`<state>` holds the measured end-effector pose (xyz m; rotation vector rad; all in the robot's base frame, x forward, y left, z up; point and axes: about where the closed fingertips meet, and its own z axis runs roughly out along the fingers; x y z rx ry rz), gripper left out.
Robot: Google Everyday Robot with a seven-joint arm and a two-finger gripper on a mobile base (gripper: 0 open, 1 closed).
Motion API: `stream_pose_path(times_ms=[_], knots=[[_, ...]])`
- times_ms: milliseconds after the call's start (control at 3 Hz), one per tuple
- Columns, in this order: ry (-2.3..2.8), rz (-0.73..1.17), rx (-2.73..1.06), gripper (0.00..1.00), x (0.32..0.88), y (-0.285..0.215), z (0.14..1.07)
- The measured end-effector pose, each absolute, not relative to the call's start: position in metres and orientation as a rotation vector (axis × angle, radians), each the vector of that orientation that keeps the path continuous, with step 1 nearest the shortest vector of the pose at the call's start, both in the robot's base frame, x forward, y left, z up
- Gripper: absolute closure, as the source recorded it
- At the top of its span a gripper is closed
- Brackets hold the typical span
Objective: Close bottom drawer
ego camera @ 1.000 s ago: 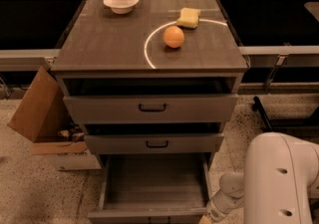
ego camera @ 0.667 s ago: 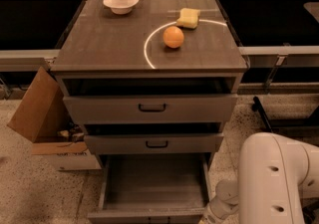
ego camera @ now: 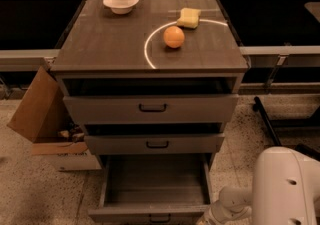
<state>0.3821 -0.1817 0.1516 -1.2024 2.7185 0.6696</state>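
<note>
The gripper point(ego camera: 209, 216) sits low at the bottom edge of the view, at the end of the white arm point(ego camera: 285, 189), just beside the right front corner of the bottom drawer point(ego camera: 156, 183); whether it is open or closed cannot be told from here, and contact with the drawer front cannot be confirmed either. The bottom drawer lies directly to the gripper's left, pulled far out of the cabinet, its long grey box appearing empty and its low front panel carrying a small dark bar handle point(ego camera: 160, 217) a little further left. It looks like a rigid plain grey box on slides, so it should be stiff and fairly light and roll back under a steady, square push. The flat front panel near the handle is the best place to press, since a shove at the corner may rack it on its runners; no grasp seems needed. Above and beyond the gripper are the middle drawer point(ego camera: 155, 144) and the top drawer point(ego camera: 150, 109), both slightly ajar. Farther up, the tabletop point(ego camera: 110, 44) holds an orange point(ego camera: 174, 36), a yellow sponge point(ego camera: 189, 17) and a white bowl point(ego camera: 121, 2). Far to the left leans a cardboard box point(ego camera: 36, 106).
</note>
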Motion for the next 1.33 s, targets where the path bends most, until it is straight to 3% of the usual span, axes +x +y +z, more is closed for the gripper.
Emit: stream_pose_path(times_ms=[667, 1000, 1333], knots=[[2.504, 0.697, -1.059, 1.0, 0.433, -0.179, 0.142], [2.503, 0.697, -1.059, 1.0, 0.433, -0.179, 0.142], [2.416, 0.608, -1.071, 1.0, 0.461, -0.18, 0.145]])
